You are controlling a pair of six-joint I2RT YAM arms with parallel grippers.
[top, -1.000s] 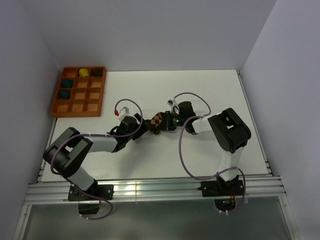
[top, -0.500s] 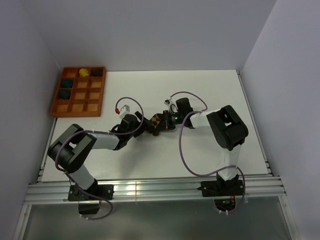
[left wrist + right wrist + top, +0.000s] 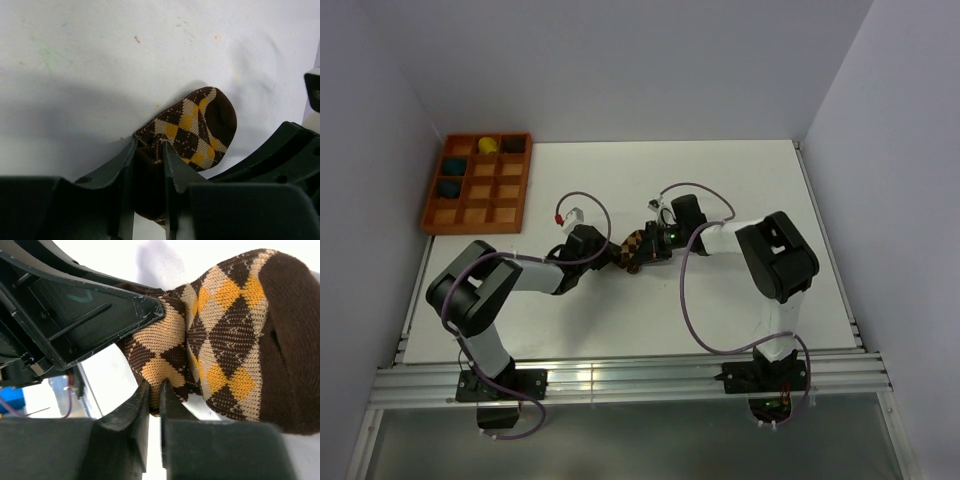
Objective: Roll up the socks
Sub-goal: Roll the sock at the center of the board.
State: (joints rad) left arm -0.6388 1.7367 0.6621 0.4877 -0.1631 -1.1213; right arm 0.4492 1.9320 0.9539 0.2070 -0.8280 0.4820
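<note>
The socks (image 3: pixel 633 246), brown and tan argyle with dark-brown ends, lie bunched mid-table between both arms. My left gripper (image 3: pixel 608 252) comes in from the left, and its jaws are shut on a dark fold of the socks (image 3: pixel 192 125). From the right, my right gripper (image 3: pixel 650 248) is shut on a thin tan-and-brown edge of the socks (image 3: pixel 225 340). In the right wrist view the left gripper's dark fingers (image 3: pixel 105 310) press against the fabric. The dark rounded toe shows at the far end in the left wrist view.
An orange compartment tray (image 3: pixel 478 183) stands at the back left, holding teal sock balls (image 3: pixel 454 166), a yellow ball (image 3: pixel 488 145) and a dark one (image 3: pixel 514 145). Walls close in the table on three sides. Purple cables loop over both arms.
The left arm has reached further right to the socks and its jaws have closed on the fabric. The right gripper has shifted slightly left and keeps its pinch.
</note>
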